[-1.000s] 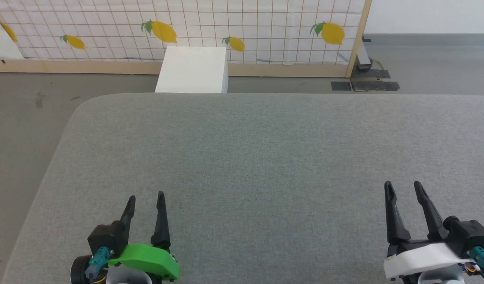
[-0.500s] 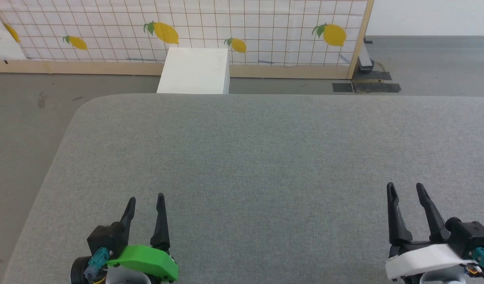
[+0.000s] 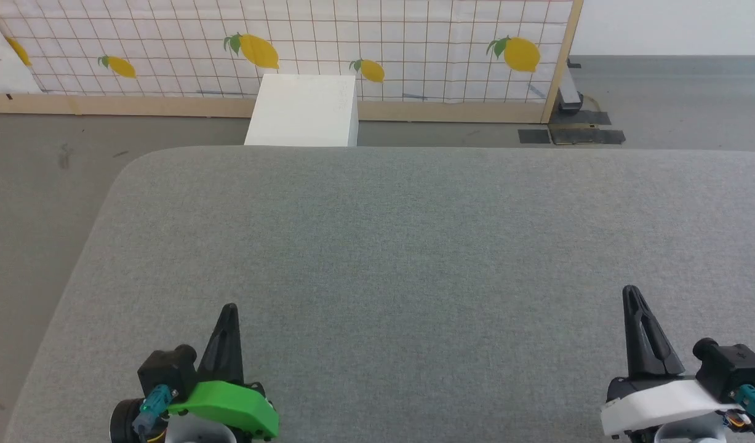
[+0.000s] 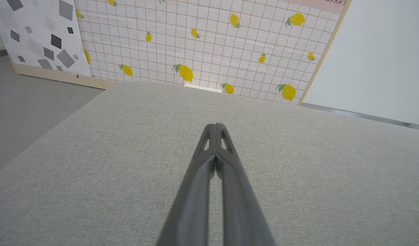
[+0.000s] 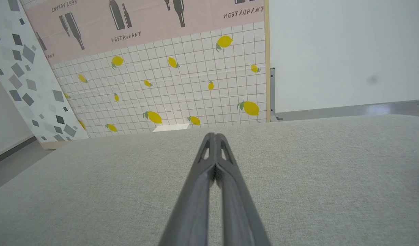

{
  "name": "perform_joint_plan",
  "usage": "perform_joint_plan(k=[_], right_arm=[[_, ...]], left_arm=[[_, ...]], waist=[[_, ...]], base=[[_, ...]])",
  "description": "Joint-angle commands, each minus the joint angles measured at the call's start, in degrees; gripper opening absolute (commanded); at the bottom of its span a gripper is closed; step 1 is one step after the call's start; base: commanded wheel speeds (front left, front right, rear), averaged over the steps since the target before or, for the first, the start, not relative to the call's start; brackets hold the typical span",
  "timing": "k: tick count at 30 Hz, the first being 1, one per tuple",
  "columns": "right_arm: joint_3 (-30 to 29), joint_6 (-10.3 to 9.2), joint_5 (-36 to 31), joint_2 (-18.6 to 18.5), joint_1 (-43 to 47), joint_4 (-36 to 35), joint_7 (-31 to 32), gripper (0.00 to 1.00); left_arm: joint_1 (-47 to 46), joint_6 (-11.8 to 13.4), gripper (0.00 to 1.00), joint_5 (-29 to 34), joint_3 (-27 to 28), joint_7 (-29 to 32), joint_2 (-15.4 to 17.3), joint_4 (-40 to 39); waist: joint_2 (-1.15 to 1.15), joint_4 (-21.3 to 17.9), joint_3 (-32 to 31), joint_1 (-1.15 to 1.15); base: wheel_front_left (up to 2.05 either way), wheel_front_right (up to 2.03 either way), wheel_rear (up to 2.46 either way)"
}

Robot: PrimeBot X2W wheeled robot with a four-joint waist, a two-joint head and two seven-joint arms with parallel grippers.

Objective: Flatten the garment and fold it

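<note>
I see both pincers low at the near edge of the grey fabric tabletop (image 3: pixel 402 246), well apart from each other, fingers pointing away from me. The left pincer (image 3: pixel 229 311), under its green cover, has its two dark fingers pressed together to one tip and holds nothing. The right pincer (image 3: pixel 631 294), under its white cover, is pinched together in the same way and is also empty. In both wrist views the fingers meet at the tip, with grey fabric below them; whether the tips touch the fabric I cannot tell.

Where the garment lies, I cannot tell from these views.

Beyond the far edge of the tabletop stands a white block (image 3: pixel 303 111), perhaps a box, on the grey floor (image 3: pixel 45 172). Behind it is a screen with a grid and lemons (image 3: pixel 414 37) in a wooden frame. Dark tape patches (image 3: pixel 571 134) lie on the floor near the frame's right post.
</note>
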Motion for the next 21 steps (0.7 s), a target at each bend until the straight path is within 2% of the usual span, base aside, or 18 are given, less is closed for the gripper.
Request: perform_joint_plan(k=[1,21], right_arm=[[0.2,-0.01,-0.5,0.0,-0.1,-0.3,0.3,0.0],[0.7,-0.02,-2.3,0.0,-0.5,-1.4,2.6,0.0]], left_arm=[[0.0,-0.2,0.0,0.6,0.4,0.3,-0.2,-0.4],[0.1,-0.9,0.0,3.8,1.9,2.6,-0.9,-2.0]], waist=[[0.0,0.0,0.0,0.0],[0.0,0.0,0.1,0.0]], base=[[0.0,0.0,0.0],[0.0,0.0,0.0]])
